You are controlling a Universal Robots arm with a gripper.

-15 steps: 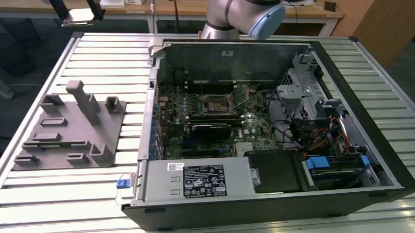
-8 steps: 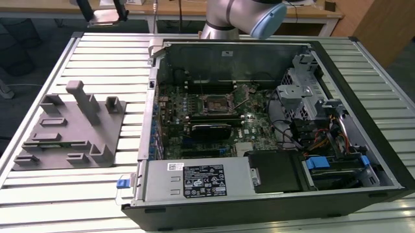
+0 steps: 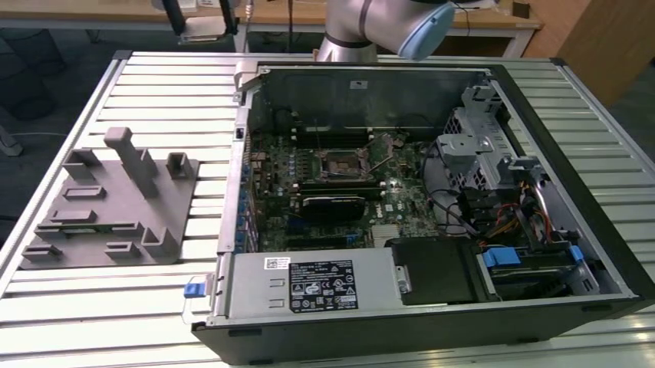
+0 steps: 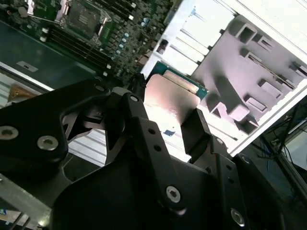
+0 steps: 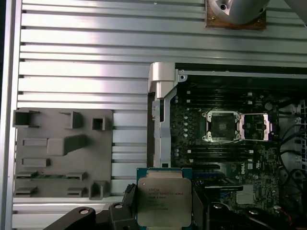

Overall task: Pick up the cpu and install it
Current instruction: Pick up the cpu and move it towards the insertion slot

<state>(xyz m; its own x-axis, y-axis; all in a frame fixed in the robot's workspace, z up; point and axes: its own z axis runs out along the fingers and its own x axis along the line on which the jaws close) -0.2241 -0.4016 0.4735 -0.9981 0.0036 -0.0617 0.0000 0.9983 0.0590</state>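
My gripper [image 5: 164,213] is shut on the cpu [image 5: 164,194], a flat square chip with a silvery top and a green rim. Black fingers [image 4: 194,127] press on two opposite edges of the cpu [image 4: 171,93]. It hangs high above the slatted table, just outside the computer case's wall and between the case and the grey holder block [image 5: 62,158]. The motherboard socket [image 5: 220,126] stands open and empty, its metal load plate [image 5: 254,127] flipped back beside it. In the exterior view the gripper [image 3: 205,27] is at the top edge, well above the socket [image 3: 338,162].
The open computer case [image 3: 245,84] lies on the slatted aluminium table [image 3: 153,77], with a power supply [image 3: 307,284], drive cage [image 3: 481,146] and cables around the board. The grey holder block [image 3: 113,203] with upright posts stands at the exterior view's left.
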